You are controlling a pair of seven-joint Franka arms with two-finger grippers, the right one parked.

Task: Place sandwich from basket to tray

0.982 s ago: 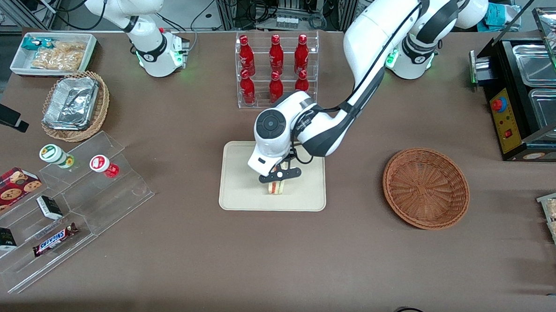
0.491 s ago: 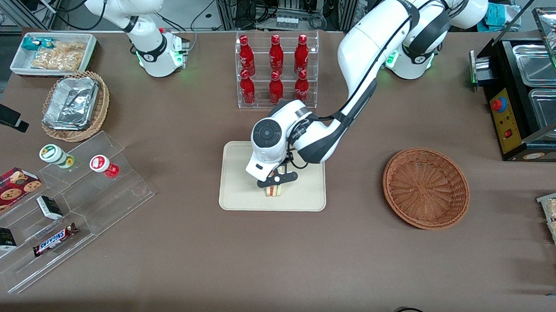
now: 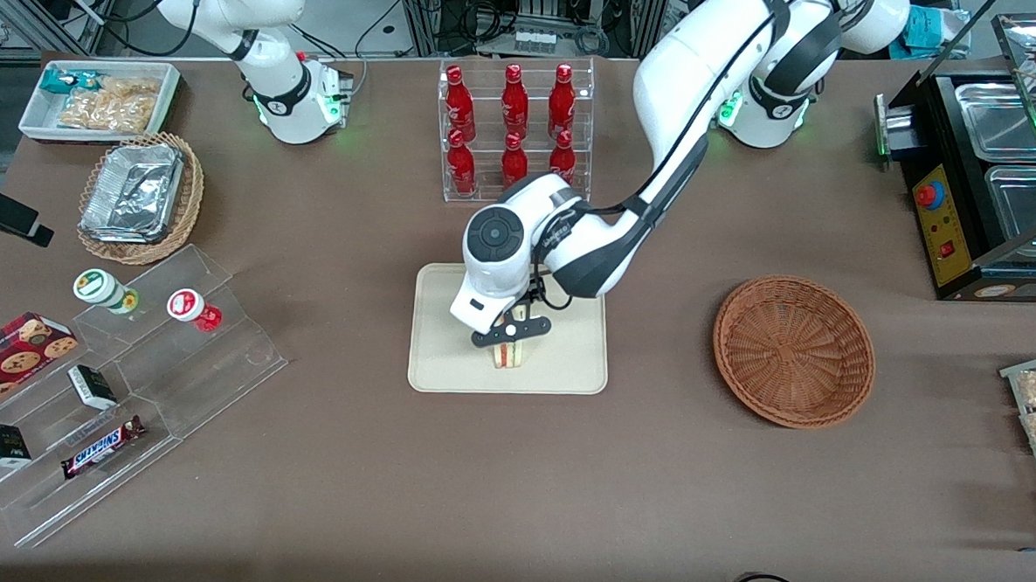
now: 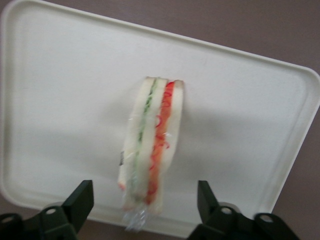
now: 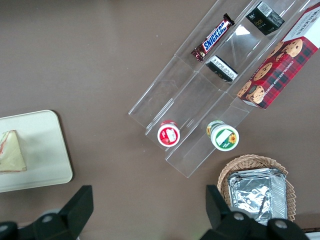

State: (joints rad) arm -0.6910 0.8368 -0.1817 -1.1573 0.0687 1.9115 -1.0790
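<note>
The sandwich sits on the cream tray in the middle of the table, standing on edge with its red and green layers facing up, clear wrap still around it. The left arm's gripper hangs just above it, fingers spread wide on either side of the wedge and touching nothing, so the sandwich lies free on the tray. From the front, the arm's white wrist covers the part of the tray farther from the camera and much of the sandwich itself. The reddish-brown wicker basket rests well apart from the tray, toward the working arm's end of the table, with nothing in it. Farther from the camera than the tray stands a clear rack of red bottles. Toward the parked arm's end lie a clear stepped display with two small cups, a Snickers bar and small dark boxes, a cookie box beside it, a lighter wicker basket holding foil trays, and a white bin of snacks.
</note>
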